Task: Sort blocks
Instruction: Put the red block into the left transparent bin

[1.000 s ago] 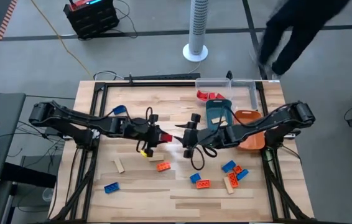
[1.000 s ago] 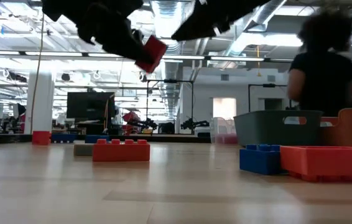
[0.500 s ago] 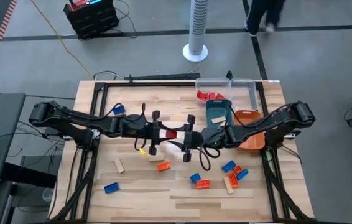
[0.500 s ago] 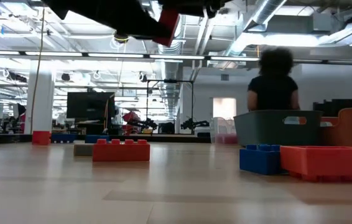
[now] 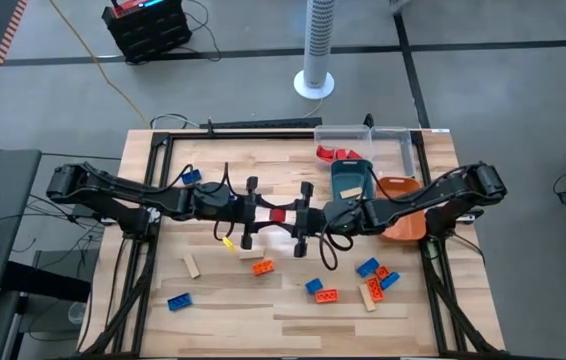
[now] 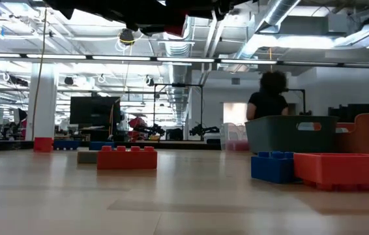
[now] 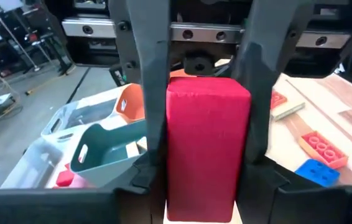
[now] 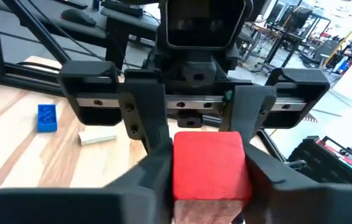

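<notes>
Red rectangular plastic block (image 5: 277, 214) clamped by both left pincer (image 5: 254, 212) and right pincer (image 5: 301, 218), mid-air above tabletop (image 5: 263, 310); likely handover toward clear plastic tray with red pieces.

A red block (image 7: 207, 146) fills the centre, clamped between the left gripper's (image 7: 204, 134) two dark fingers. Beyond sit a teal tray (image 7: 104, 155), an orange tray (image 7: 129, 102) and two clear trays (image 7: 58, 124). Red (image 7: 321, 148), blue (image 7: 317, 172) and tan (image 7: 288, 110) blocks lie on the wooden table (image 7: 344, 112).

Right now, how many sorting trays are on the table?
4, clustered on the right arm's side: two clear trays at the table's edge, a teal tray beside them, and an orange tray partly under that arm.
</notes>
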### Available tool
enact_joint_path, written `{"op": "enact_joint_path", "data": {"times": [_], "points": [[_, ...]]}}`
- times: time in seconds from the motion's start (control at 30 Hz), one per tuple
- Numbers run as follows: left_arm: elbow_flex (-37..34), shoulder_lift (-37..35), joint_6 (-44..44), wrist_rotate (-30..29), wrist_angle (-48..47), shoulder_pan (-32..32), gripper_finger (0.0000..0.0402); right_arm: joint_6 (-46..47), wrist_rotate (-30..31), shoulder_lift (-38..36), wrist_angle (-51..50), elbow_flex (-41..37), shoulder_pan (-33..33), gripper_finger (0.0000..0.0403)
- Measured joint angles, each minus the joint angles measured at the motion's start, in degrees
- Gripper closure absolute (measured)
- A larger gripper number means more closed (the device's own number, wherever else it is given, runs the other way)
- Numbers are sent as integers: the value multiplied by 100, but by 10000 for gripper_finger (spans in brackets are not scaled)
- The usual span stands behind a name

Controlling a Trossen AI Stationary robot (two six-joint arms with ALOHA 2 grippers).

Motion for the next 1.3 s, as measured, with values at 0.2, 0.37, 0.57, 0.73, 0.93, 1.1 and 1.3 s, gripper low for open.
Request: {"op": "enact_joint_path", "data": {"times": [0.2, 0.37, 0.57, 0.73, 0.93, 1.1, 1.3], "points": [[-1, 0, -48, -272, -118, 1, 228, 49, 5, -2, -246, 0, -81, 295], [0, -4, -13, -1503, -678, 4, 202, 260, 91, -278, -1022, 50, -217, 295], [-2, -4, -253, -1909, -1312, 82, 139, 806, 442, -749, -2745, 356, -787, 295], [-2, -4, -603, -2007, -1574, 157, 104, 1396, 679, -918, -3874, 367, -1964, 295], [0, -4, -827, -1992, -1916, 160, 100, 1602, 332, -527, -4172, 369, -3650, 285], [-2, -4, -1191, -1551, -2855, 76, 100, 1831, -386, -89, -4183, 369, -4699, 274], [0, -4, -1621, -981, -3476, -98, 100, 1789, -760, 388, -3971, 369, -5262, 267]]}}
